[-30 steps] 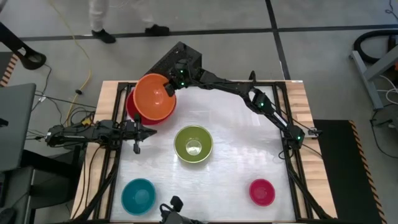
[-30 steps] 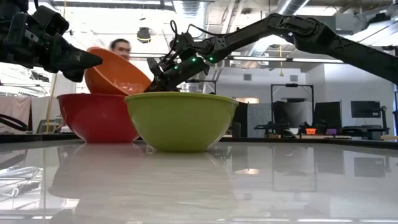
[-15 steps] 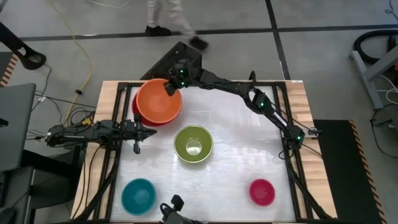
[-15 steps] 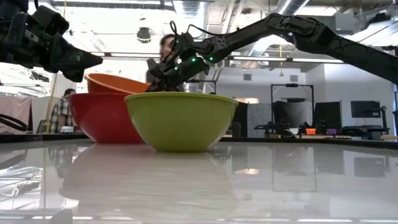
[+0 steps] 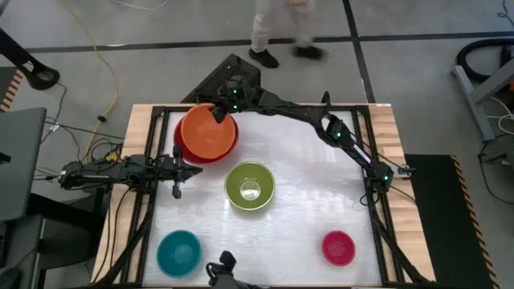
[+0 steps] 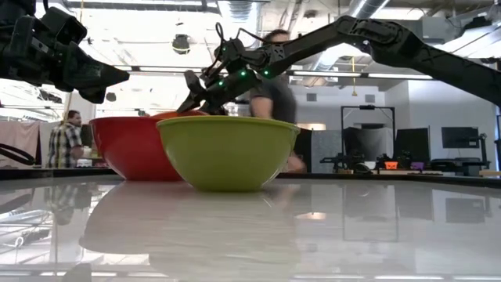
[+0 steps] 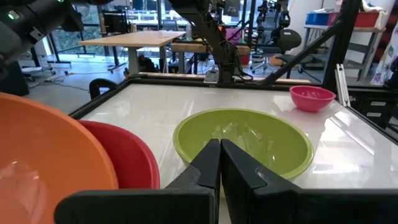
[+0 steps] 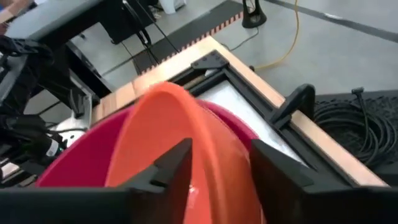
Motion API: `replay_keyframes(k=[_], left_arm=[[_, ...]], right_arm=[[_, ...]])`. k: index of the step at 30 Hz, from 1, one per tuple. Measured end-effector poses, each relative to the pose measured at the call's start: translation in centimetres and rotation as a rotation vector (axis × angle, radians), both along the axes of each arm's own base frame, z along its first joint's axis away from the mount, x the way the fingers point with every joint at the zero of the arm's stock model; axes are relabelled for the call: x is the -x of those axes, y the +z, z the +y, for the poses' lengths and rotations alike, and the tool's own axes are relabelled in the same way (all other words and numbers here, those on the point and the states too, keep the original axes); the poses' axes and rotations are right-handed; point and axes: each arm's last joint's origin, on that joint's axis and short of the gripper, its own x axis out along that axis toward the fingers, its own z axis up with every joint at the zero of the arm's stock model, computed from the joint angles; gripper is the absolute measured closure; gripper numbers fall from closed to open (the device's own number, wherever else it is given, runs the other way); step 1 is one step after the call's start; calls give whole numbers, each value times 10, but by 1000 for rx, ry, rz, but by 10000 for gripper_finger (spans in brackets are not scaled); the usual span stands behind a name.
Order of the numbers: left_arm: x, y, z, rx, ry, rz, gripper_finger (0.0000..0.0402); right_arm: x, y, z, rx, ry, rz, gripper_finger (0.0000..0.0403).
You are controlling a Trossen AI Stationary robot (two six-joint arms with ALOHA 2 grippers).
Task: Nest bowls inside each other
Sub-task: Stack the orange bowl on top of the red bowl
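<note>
The orange bowl (image 5: 207, 135) sits inside the red bowl (image 5: 177, 147) at the table's far left. It is shifted toward the red bowl's right side, and its rim (image 6: 176, 115) shows just above the red rim. My right gripper (image 5: 218, 113) is open at the orange bowl's far rim, one finger inside it and one outside. My left gripper (image 5: 195, 170) is shut and waits level at the left edge, near the red bowl and holding nothing. My right gripper straddles the orange bowl's far rim (image 8: 208, 146), coming from the far side and slanting down. One finger (image 8: 171, 165) is over the bowl's inside, the other (image 8: 270, 165) outside it. Whether either finger touches the wall, I cannot tell.
The lime green bowl (image 5: 250, 185) stands mid-table, the teal bowl (image 5: 178, 251) near left, and the pink bowl (image 5: 338, 247) near right. Black frame rails (image 5: 148, 209) run along the table's sides. A person (image 5: 277, 32) walks on the floor beyond the far edge.
My right gripper has opened and let go of the orange bowl. The bowl, which was held tipped high above the red bowl, has dropped into it and now shows only its rim above the red one. A person has walked rightward past the far edge.
</note>
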Motion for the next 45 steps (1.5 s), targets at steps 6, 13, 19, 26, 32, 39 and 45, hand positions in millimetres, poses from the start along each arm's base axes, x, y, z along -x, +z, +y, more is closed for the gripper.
replay_keyframes(k=[6,13,19,26,32,39,45], left_arm=[[0,0,0,0,0,0,401],[0,0,0,0,0,0,401],[0,0,0,0,0,0,401],[0,0,0,0,0,0,401],[0,0,0,0,0,0,401],[0,0,0,0,0,0,401],[0,0,0,0,0,0,401]], right_arm=[[2,13,-1,34,-1,-51,160],[14,29,-5,122,-33,5,162],[27,46,0,170,-52,96,169],[19,37,29,291,10,254,196],[3,35,53,482,-61,287,304],[0,45,50,507,-141,193,391],[3,22,33,470,-187,181,399]])
